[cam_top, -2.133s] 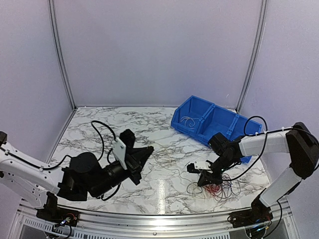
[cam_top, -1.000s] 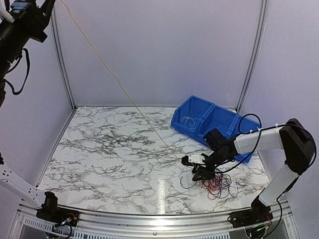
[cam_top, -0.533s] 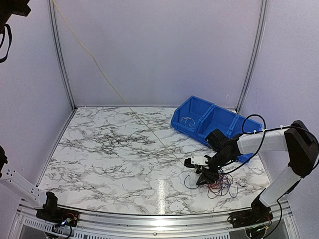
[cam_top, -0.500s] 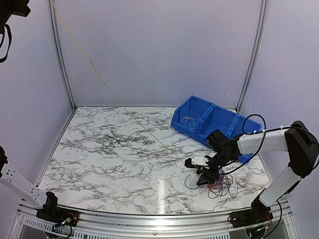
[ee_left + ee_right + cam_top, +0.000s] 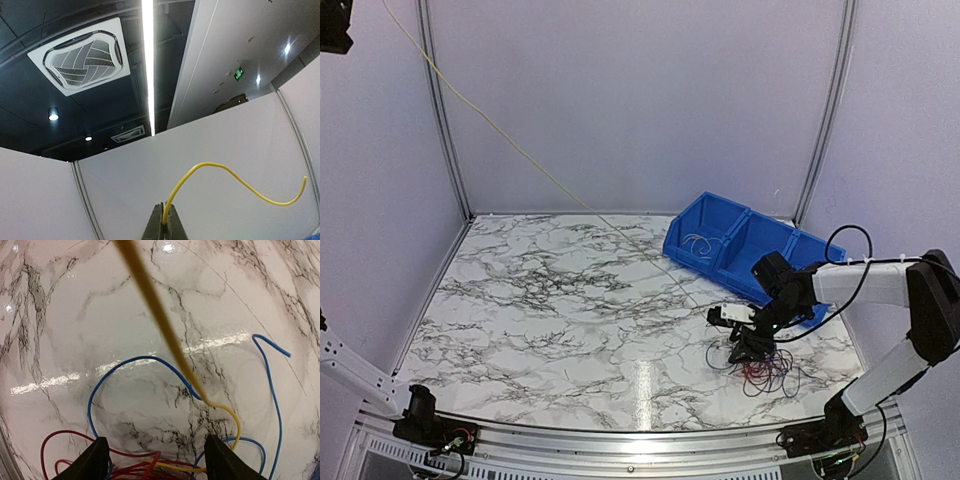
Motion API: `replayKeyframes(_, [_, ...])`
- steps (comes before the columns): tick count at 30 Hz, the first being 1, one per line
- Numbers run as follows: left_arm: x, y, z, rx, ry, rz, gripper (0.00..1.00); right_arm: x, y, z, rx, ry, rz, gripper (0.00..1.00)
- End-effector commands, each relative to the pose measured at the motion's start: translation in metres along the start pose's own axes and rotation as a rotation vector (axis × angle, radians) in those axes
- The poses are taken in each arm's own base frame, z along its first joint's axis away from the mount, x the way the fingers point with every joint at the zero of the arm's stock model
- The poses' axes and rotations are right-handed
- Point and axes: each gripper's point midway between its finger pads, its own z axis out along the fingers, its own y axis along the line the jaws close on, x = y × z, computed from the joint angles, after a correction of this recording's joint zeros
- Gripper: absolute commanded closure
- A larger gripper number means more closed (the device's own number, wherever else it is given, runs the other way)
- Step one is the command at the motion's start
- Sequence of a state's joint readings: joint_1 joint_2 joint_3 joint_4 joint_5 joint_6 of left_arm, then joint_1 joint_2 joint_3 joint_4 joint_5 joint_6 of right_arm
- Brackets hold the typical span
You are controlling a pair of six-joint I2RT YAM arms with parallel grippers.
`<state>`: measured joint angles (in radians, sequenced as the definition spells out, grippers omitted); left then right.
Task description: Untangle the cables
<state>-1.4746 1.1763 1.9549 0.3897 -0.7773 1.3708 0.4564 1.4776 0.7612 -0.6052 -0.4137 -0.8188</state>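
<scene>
Down at five o'clock on the marble table, near the front edge, lies the cables bundle. It is a loose nest of hair-thin loops, mostly red with dark blue ones arcing out the left side. In the right wrist view a blue loop lies flat on the marble, with red strands bunched beneath it.

The right gripper sits right on the pile's ten o'clock edge. Its fingers are spread wide with nothing between them but wire on the table.

Just behind it, toward one o'clock, is the blue bin, with a pale wire curled in its leftmost compartment.

From the pile a yellow wire runs taut toward eleven o'clock and climbs high above the table. There the left gripper is pressed shut on it, and a free tail curves off to three o'clock.

Against a second ago, the right jaws stand wider and that gripper has slid toward three o'clock. The left arm has risen almost out of the overhead view, and the yellow line crosses the table's far edge further right.
</scene>
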Motion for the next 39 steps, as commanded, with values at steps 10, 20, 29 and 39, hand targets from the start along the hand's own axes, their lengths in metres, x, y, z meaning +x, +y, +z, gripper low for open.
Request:
replayKeyframes(10, [0.185, -0.1, -0.101, 0.077, 0.444, -0.01, 1.0, -0.017, 0.003, -0.03, -0.009, -0.045, -0.029, 0.45])
replayKeyframes(20, [0.318, -0.166, -0.164, 0.154, 0.685, -0.194, 1.0, -0.073, 0.027, -0.081, -0.065, -0.217, -0.133, 0.38])
replayKeyframes(29, [0.383, -0.237, -0.2, 0.22, 0.825, -0.316, 1.0, -0.111, 0.036, -0.04, -0.094, -0.232, -0.131, 0.35])
replayKeyframes(39, [0.404, -0.255, -0.229, 0.214, 0.868, -0.506, 1.0, -0.133, 0.033, -0.006, -0.23, -0.291, -0.074, 0.28])
